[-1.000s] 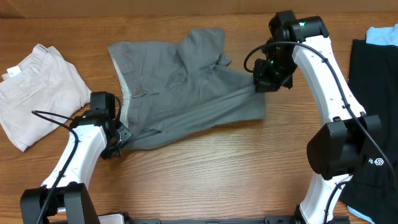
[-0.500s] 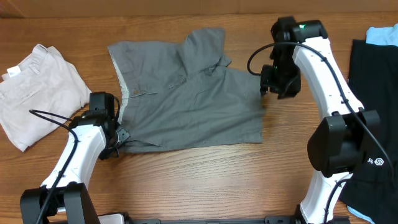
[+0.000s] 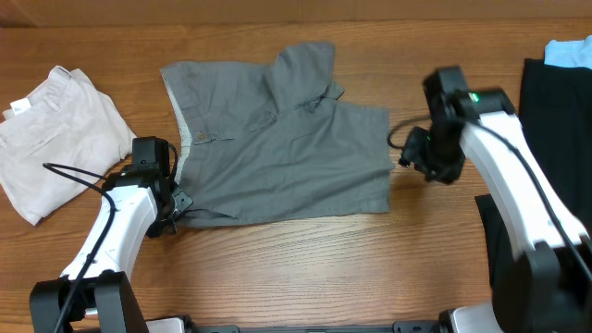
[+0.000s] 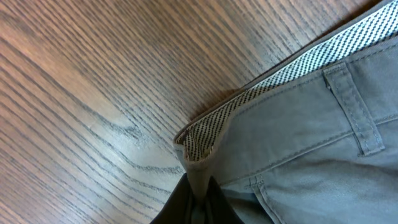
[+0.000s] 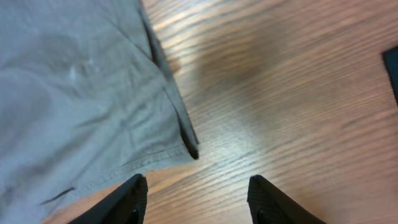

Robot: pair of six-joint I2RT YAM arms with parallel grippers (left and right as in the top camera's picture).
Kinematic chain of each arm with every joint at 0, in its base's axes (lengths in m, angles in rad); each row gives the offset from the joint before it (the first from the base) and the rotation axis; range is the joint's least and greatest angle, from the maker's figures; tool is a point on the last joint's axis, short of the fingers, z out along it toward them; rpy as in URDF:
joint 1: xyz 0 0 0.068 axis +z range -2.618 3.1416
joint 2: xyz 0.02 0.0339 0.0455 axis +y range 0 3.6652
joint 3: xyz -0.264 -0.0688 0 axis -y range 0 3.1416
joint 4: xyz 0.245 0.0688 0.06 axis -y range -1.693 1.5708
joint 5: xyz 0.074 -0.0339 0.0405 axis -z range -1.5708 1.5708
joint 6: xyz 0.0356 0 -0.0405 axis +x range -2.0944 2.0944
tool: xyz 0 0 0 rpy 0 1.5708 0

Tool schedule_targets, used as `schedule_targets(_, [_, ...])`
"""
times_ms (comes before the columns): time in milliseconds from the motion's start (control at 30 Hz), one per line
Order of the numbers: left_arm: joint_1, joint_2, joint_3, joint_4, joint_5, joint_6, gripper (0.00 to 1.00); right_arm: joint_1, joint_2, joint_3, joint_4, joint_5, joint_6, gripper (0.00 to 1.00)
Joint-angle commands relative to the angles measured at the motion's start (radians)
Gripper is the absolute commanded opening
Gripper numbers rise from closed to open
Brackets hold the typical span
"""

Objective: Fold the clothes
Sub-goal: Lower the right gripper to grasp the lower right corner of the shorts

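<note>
The grey shorts (image 3: 277, 148) lie spread on the table, waistband to the left, legs to the right. My left gripper (image 3: 169, 215) is shut on the waistband corner at the shorts' lower left; the left wrist view shows the grey cloth (image 4: 298, 137) with its dotted lining pinched between the fingers (image 4: 198, 205). My right gripper (image 3: 418, 157) is open and empty, just right of the shorts' right hem. In the right wrist view the fingers (image 5: 196, 196) hover over bare wood beside the hem corner (image 5: 93, 112).
Folded beige shorts (image 3: 55, 134) lie at the far left. A black garment (image 3: 555, 157) lies at the right edge, with a pale blue item (image 3: 569, 51) above it. A dark corner (image 5: 392, 68) shows at the right of the right wrist view.
My right gripper let go of the shorts' leg, which now lies flat, and moved right and toward the front. My left gripper has stayed on the waistband corner.
</note>
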Motion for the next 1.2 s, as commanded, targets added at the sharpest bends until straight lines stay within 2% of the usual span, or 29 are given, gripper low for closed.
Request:
schedule_targets(0, [0.005, -0.003, 0.002, 0.002, -0.028, 0.040, 0.06, -0.004, -0.106, -0.165, 0.085, 0.008, 0.154, 0.56])
schedule_targets(200, [0.005, -0.003, 0.002, 0.005, -0.028, 0.040, 0.07, -0.003, -0.132, -0.393, 0.312, -0.197, 0.193, 0.57])
schedule_targets(333, [0.005, -0.003, 0.002, 0.005, -0.027, 0.040, 0.07, -0.003, -0.131, -0.523, 0.438, -0.248, 0.332, 0.58])
schedule_targets(467, [0.005, -0.003, 0.002, 0.004, -0.025, 0.040, 0.07, -0.003, -0.131, -0.602, 0.560, -0.278, 0.394, 0.59])
schedule_targets(867, [0.005, -0.003, 0.002, 0.005, -0.020, 0.040, 0.08, 0.046, -0.124, -0.630, 0.655, -0.275, 0.504, 0.59])
schedule_targets(1167, [0.005, -0.003, 0.002, 0.004, -0.021, 0.040, 0.08, 0.106, -0.087, -0.630, 0.704, -0.158, 0.575, 0.59])
